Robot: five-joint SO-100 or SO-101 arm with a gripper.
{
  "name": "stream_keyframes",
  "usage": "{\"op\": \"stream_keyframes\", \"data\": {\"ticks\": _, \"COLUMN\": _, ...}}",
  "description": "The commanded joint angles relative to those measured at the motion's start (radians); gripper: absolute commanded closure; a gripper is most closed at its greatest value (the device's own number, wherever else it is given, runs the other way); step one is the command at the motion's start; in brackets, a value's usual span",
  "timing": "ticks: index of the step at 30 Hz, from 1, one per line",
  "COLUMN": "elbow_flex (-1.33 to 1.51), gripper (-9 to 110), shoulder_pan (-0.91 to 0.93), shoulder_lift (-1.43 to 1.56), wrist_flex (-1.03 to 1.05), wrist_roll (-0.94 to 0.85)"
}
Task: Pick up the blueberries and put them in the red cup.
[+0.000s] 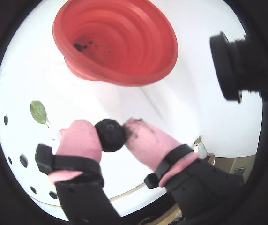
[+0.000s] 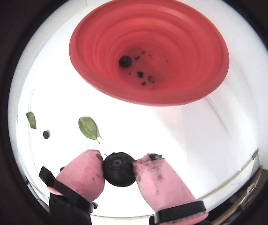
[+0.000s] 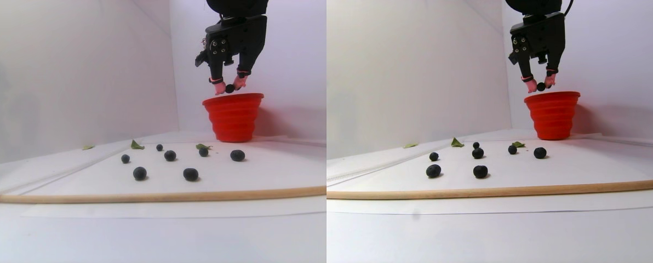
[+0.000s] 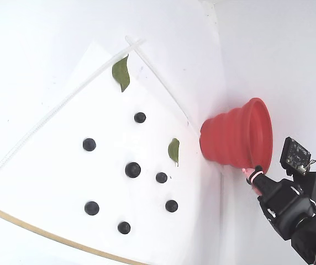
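The gripper (image 2: pixel 120 168) is clamped on one blueberry (image 2: pixel 119 169), the dark ball pinched between its two pink fingertips (image 2: pixel 82 171), which are smeared with dark stains. In the stereo pair view the gripper hangs in the air at the near edge of the red cup (image 3: pixel 233 116), just above the rim, and the fixed view agrees, showing the held berry right at the cup's lip. Both wrist views look down past the berry into the cup's wide mouth, so the cup lies ahead of the gripper, not yet squarely beneath it. Inside the cup one small dark ball (image 2: pixel 124 61) sits on the bottom beside some dark specks; it is probably a blueberry already delivered, though the fisheye lens makes that hard to confirm. In front of the cup, on the white surface (image 4: pixel 47 182), seven loose blueberries (image 4: pixel 132 169) lie scattered and well apart from one another, with green leaves (image 4: pixel 121 73) among them and a thin wooden rod (image 3: pixel 156 196) lying across the front. The task looks to be in its early part: one berry seemingly in, one about to be dropped, and seven left to collect.
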Motion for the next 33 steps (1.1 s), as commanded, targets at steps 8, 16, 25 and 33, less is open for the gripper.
{"op": "stream_keyframes", "data": {"ticks": 8, "elbow_flex": -0.215, "gripper": 89, "shoulder_pan": -0.008, "shoulder_lift": 0.041, "wrist_flex": 0.002, "wrist_roll": 0.0}}
{"op": "stream_keyframes", "data": {"ticks": 16, "elbow_flex": -0.295, "gripper": 89, "shoulder_pan": -0.002, "shoulder_lift": -0.028, "wrist_flex": 0.002, "wrist_roll": 0.0}}
{"op": "stream_keyframes", "data": {"ticks": 25, "elbow_flex": -0.394, "gripper": 89, "shoulder_pan": 0.008, "shoulder_lift": -0.112, "wrist_flex": 0.002, "wrist_roll": 0.002}}
{"op": "stream_keyframes", "data": {"ticks": 33, "elbow_flex": -0.472, "gripper": 89, "shoulder_pan": 0.015, "shoulder_lift": -0.175, "wrist_flex": -0.002, "wrist_roll": 0.002}}
